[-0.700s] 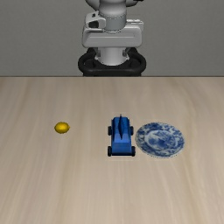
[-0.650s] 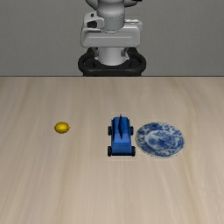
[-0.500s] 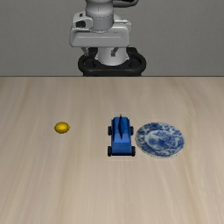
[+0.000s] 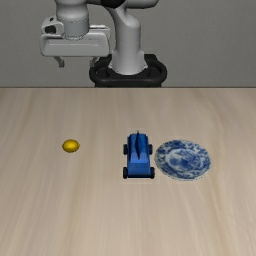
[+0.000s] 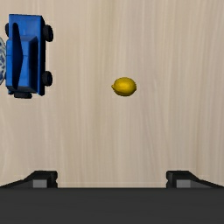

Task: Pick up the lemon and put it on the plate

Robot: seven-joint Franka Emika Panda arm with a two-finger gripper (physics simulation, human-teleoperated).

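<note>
Three items: small yellow lemon (image 4: pixel 70 146); boxy blue toy car (image 4: pixel 138 157); round blue-patterned plate (image 4: pixel 184 159) just beside car.
Gripper (image 5: pixel 116 179): jaws wide apart, empty.
Risk: low carry clipping car, parked between lemon and plate.

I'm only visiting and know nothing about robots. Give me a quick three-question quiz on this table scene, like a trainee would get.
1. True or false: the lemon lies on the plate.
2. What stands between lemon and plate? A) blue toy car B) mug C) spoon
3. Fill in: the gripper holds ___.
Key: 1 false; 2 A; 3 nothing, its fingers are open.
</note>
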